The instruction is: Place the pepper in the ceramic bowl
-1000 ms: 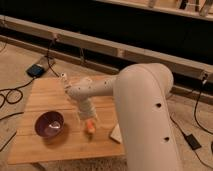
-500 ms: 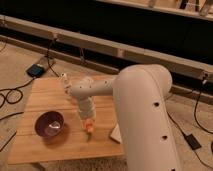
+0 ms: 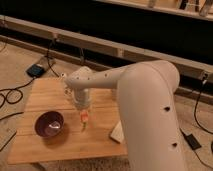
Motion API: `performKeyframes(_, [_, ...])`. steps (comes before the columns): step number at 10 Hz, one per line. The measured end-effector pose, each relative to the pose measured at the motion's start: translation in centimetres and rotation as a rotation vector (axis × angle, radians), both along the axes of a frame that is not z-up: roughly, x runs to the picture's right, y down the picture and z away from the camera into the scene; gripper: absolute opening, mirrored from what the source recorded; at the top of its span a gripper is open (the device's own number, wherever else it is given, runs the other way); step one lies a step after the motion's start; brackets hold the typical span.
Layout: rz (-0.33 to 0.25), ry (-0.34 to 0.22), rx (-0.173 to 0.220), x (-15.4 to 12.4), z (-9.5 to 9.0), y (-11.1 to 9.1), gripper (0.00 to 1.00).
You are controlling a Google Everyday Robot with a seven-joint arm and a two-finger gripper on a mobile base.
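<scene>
We note gripper (image 3: 84,112) above worktop (image 3: 50,94), fingers clamped on pepper (image 3: 84,120), long axis hanging vertical; ceramic bowl (image 3: 49,125) near, leftward in view.

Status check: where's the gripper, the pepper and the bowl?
Gripper holding pepper above the table. Ceramic bowl beside it, pepper not yet inside. Nothing between them.

Robot laboratory or test room, as we read it. A plain wooden table (image 3: 55,145) stands on a speckled floor (image 3: 20,57) strewn with loose cables (image 3: 10,95), before a dark wall with a pale rail (image 3: 100,45). The gripper (image 3: 83,112) hangs over the table's middle.
</scene>
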State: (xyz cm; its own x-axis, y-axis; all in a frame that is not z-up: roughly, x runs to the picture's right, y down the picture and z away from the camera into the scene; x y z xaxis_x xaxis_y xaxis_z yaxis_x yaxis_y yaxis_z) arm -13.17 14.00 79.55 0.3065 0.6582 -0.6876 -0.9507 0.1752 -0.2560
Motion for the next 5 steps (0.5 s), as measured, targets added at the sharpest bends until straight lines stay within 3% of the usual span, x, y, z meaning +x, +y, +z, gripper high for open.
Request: performKeyframes(5, [-0.099, -0.181, 0.042, -7.1, -4.8, -1.5, 0.00])
